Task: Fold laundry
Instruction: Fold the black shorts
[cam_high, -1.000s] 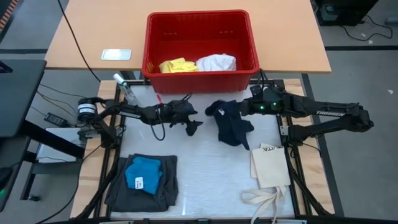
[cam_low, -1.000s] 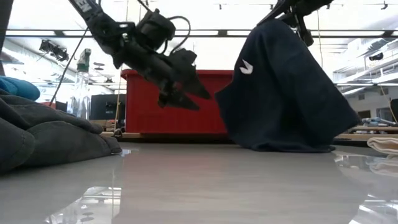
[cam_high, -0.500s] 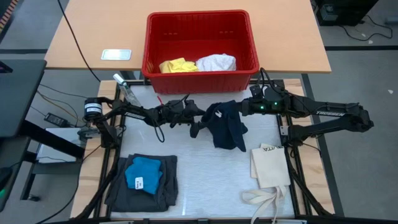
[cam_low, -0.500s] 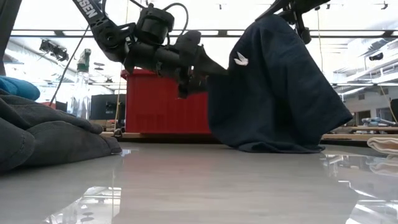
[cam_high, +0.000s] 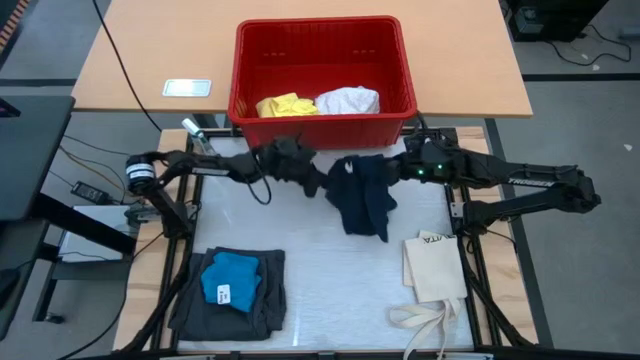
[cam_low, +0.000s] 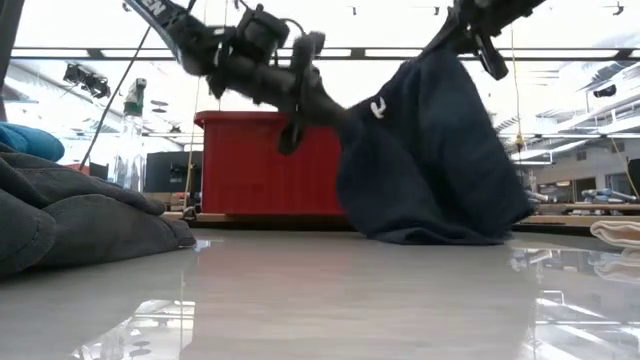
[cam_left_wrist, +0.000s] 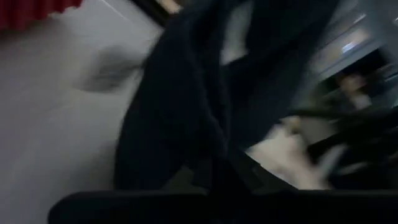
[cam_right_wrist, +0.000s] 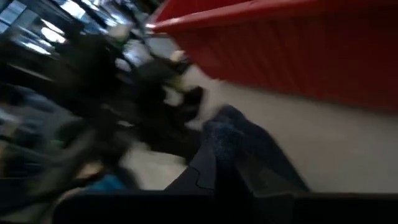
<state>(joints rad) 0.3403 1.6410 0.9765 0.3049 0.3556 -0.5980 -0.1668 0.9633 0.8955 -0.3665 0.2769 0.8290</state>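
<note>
The desk (cam_high: 320, 270) carries the work, with a red basket (cam_high: 322, 62) beyond both sets of fingers, holding a yellow piece (cam_high: 285, 104) and a white piece (cam_high: 348, 100). On the near side of the left fingers lie the folded dark grey cargo shorts (cam_high: 232, 300) with a bright blue piece (cam_high: 232, 280) on top; near the right arm lies a cream tote bag (cam_high: 435, 268), which is not laundry.

The navy garment (cam_high: 362, 195) hangs between the two arms, its lower edge resting on the desk in the low view. The right gripper (cam_high: 402, 168) has its fingers clamped on the upper right corner, and the left gripper (cam_high: 322, 184) has its fingers pinched together on the opposite upper edge, beside a small white logo (cam_low: 378, 108).

The cloth looks light, soft and limp: it sags in loose folds below both sets of fingers and will not hold a shape by itself. My judgement is that it wants holding at two corners of one hem, stretched taut between the fingers, then laid flat before any fold.
</note>
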